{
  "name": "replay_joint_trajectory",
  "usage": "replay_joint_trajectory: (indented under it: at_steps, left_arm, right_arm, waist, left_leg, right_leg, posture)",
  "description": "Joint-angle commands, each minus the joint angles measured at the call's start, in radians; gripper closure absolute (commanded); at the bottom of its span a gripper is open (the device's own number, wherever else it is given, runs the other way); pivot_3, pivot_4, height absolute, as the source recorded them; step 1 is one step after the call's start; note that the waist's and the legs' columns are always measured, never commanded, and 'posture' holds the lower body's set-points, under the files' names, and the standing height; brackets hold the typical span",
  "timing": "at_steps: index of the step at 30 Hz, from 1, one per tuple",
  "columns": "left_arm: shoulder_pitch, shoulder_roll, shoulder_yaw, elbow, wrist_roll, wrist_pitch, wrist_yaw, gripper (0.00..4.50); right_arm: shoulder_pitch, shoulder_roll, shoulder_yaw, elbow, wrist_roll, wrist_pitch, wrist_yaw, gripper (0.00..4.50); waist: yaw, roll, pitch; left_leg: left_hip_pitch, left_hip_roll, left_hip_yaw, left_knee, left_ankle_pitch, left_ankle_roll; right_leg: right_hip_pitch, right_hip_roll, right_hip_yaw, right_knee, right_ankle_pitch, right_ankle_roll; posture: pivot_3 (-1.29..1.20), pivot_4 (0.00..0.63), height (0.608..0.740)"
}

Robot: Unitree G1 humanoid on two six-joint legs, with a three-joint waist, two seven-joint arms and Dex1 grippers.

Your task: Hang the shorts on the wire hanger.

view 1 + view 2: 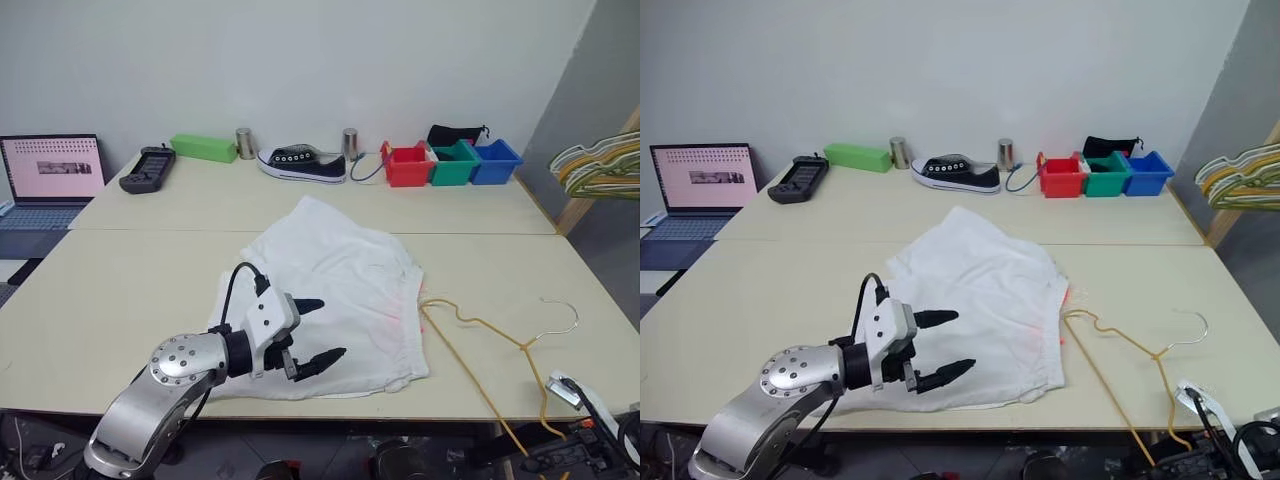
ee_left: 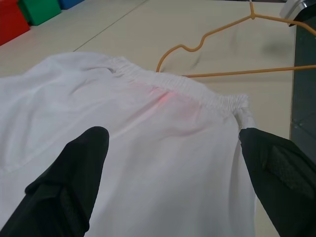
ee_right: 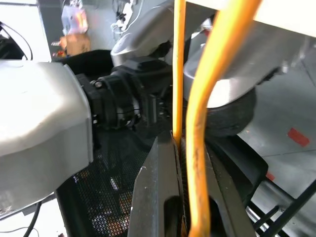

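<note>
On the near table: shorts [image 1: 335, 300] lying flat, soft and floppy, best grabbed at the bunched waistband | my left gripper [image 1: 312, 338] hovers spread wide above them | right gripper [image 3: 185, 197] pinches the stiff wire hanger [image 1: 480, 335] just right of them

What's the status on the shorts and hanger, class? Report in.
Left gripper open, hovering over the shorts. Right gripper shut on the wire hanger, which lies half off the table's near edge. Shorts flat on table, not hung. Nothing between them.
</note>
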Motion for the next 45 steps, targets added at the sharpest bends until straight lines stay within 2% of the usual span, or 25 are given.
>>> replay_joint_trajectory:
  at_steps: [1, 9, 20, 27, 32, 38, 45]
  left_arm:
    - [-0.021, 0.008, 0.01, -0.01, 0.001, -0.028, -0.006, 0.02]
    - [-0.009, 0.011, 0.005, -0.02, 0.015, -0.036, 0.006, 0.02]
    - [0.032, 0.032, 0.023, -0.036, 0.03, -0.052, 0.01, 0.02]
    - [0.018, 0.028, 0.004, -0.023, 0.046, -0.07, 0.008, 0.02]
    - [0.003, 0.027, 0.002, -0.014, 0.053, -0.075, 0.004, 0.02]
    - [0.019, 0.028, 0.001, -0.019, 0.057, -0.08, 0.007, 0.02]
    - [0.003, 0.035, 0.02, 0.0, 0.047, -0.078, -0.003, 0.02]
  right_arm:
    - [-0.054, 0.016, -0.016, -0.048, 0.048, 0.032, -0.008, 4.5]
    - [-0.129, 0.073, 0.061, -0.044, 0.039, 0.066, -0.051, 4.5]
    - [-0.284, 0.144, 0.141, 0.068, 0.077, 0.259, -0.094, 4.5]
    - [-0.488, 0.293, 0.137, 0.201, 0.096, 0.355, -0.138, 4.5]
    - [-0.581, 0.375, 0.134, 0.325, 0.078, 0.392, -0.177, 4.5]
    - [-0.684, 0.406, 0.145, 0.435, 0.041, 0.325, -0.183, 4.5]
    - [-0.852, 0.311, 0.248, 0.359, -0.091, 0.08, -0.087, 4.5]
  waist:
    - [-0.001, 0.0, 0.0]
    - [0.004, 0.0, 0.0]
    - [0.015, 0.0, 0.0]
    - [0.022, 0.0, 0.0]
    - [0.03, 0.0, 0.0]
    - [0.031, 0.001, -0.001]
    - [0.026, 0.003, 0.0]
  left_leg:
    - [0.0, 0.0, 0.0, 0.0, 0.0, 0.0]
    - [0.0, 0.0, 0.0, 0.0, 0.0, 0.0]
    - [0.0, 0.0, 0.0, 0.0, 0.0, 0.0]
    - [0.0, 0.0, 0.0, 0.0, 0.0, 0.0]
    - [-0.001, 0.0, -0.001, 0.0, 0.0, 0.0]
    - [-0.002, 0.0, 0.0, 0.0, -0.001, 0.0]
    - [-0.002, 0.001, 0.0, 0.0, -0.001, 0.0]
  right_leg:
    - [0.0, 0.0, 0.0, 0.0, 0.0, 0.0]
    - [0.0, 0.0, 0.0, 0.0, 0.0, 0.0]
    - [0.0, 0.0, 0.0, 0.0, 0.0, 0.0]
    - [0.0, 0.001, 0.0, 0.0, 0.0, 0.0]
    - [0.0, 0.001, 0.0, 0.0, 0.0, 0.0]
    - [0.0, 0.002, 0.0, 0.0, 0.003, 0.006]
    - [-0.003, 0.002, 0.001, 0.0, 0.003, 0.006]
  posture:
    - [-0.17, 0.046, 0.74]
    - [-0.14, 0.037, 0.74]
    - [-0.11, 0.033, 0.74]
    - [-0.12, 0.024, 0.74]
    - [-0.11, 0.023, 0.74]
    - [-0.11, 0.023, 0.74]
    - [-0.12, 0.019, 0.74]
